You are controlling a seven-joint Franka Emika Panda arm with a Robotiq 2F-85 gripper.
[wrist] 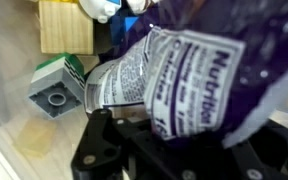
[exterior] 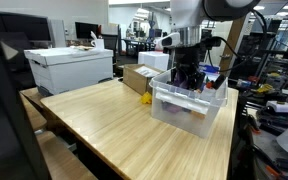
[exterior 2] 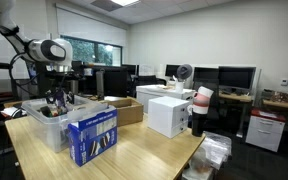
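fingers (wrist: 96, 145) gripping purple bag (wrist: 199, 70), green block (wrist: 56, 88) beside, wooden block (wrist: 64, 25) beyond

Wooden table (exterior: 104, 125): clear bin (exterior: 189, 108), blue box (exterior 2: 92, 136), cardboard box (exterior 2: 125, 109).
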